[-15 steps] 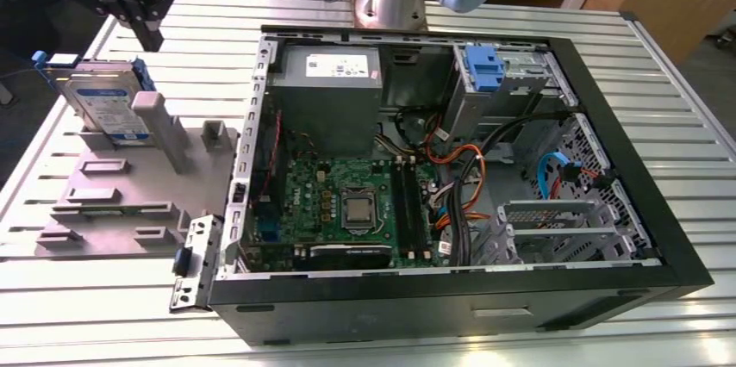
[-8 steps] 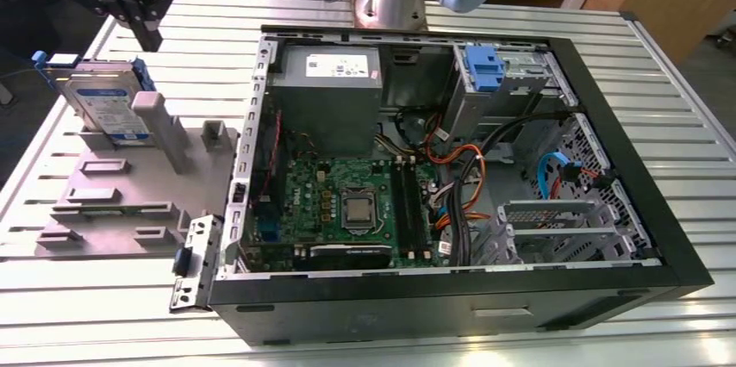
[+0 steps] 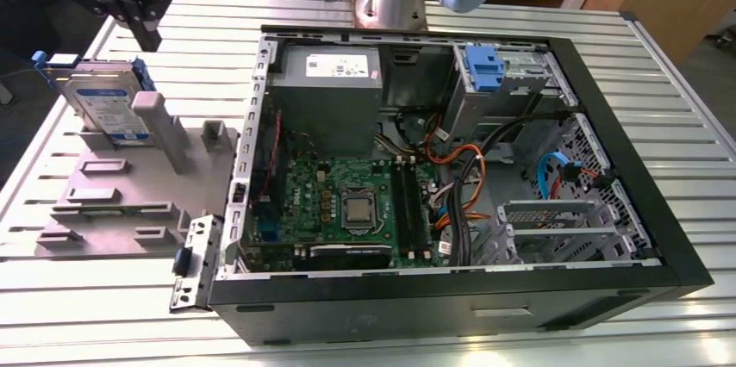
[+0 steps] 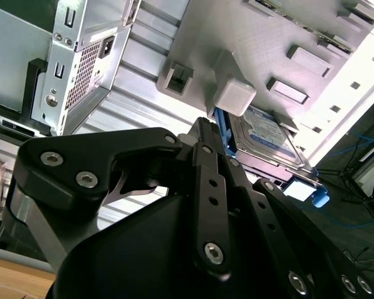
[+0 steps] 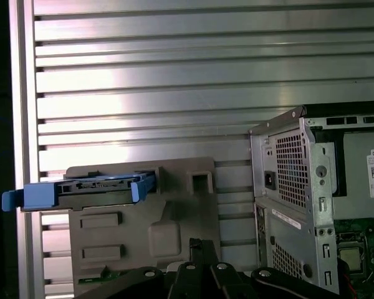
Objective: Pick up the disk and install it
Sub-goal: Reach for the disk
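The disk (image 3: 106, 107) is a silver-grey drive with a blue-and-white label and blue side rails. It stands on edge in a grey plastic fixture (image 3: 115, 195) on the exterior view's left, outside the computer case. In the first wrist view the disk (image 5: 93, 187) shows edge-on with its blue rails, and in the second wrist view its label side (image 4: 265, 134) shows. My gripper (image 3: 146, 40) hangs above and just behind the disk, apart from it. Its black fingers (image 5: 197, 246) meet at the tips, shut on nothing.
The open computer case (image 3: 644, 238) lies on the slatted metal table (image 3: 690, 117). Inside are a grey power-supply box (image 3: 327, 74), the motherboard (image 3: 345, 203), cables, and a metal drive cage with a blue tab (image 3: 489, 65) at the back. The fixture has posts (image 3: 161, 130).
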You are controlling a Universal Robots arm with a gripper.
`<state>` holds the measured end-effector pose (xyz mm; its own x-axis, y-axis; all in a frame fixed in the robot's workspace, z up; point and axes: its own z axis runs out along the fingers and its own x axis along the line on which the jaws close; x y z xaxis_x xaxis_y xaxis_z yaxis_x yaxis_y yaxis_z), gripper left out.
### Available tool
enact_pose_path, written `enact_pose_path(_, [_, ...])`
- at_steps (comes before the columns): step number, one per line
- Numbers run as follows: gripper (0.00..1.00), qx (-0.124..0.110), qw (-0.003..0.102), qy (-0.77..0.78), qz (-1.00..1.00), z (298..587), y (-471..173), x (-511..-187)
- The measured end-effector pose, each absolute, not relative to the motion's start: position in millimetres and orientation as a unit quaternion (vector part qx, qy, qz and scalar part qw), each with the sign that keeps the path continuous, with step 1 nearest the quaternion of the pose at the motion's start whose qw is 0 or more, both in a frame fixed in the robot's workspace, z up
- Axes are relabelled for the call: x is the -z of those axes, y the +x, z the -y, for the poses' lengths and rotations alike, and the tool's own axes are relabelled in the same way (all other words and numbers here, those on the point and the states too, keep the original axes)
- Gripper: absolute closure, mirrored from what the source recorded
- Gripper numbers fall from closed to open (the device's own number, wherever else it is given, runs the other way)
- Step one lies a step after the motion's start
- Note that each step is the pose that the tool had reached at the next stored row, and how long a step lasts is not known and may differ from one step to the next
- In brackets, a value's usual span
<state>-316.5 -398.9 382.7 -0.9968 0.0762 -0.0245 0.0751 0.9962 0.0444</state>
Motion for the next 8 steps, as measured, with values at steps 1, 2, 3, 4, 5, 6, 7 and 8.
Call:
enact_pose_path(1, [0.89,-0.022,0.013,0.038,-0.999,398.9,-316.6,-382.7])
enact_pose_path(2, [0.89,-0.022,0.013,0.038,-0.999,398.9,-316.7,-382.6])
enact_pose_path(3, [0.89,-0.022,0.013,0.038,-0.999,398.9,-317.1,-382.4])
enact_pose_path(4, [0.89,-0.022,0.013,0.038,-0.999,398.9,-317.5,-382.3])
enact_pose_path(5, [0.89,-0.022,0.013,0.038,-0.999,398.9,-317.8,-382.2])
enact_pose_path(6, [0.89,-0.022,0.013,0.038,-0.999,398.9,-318.3,-382.0])
enact_pose_path(7, [0.89,-0.022,0.013,0.038,-0.999,398.9,-318.9,-381.6])
enact_pose_path(8, [0.89,-0.022,0.013,0.038,-0.999,398.9,-319.7,-381.0])
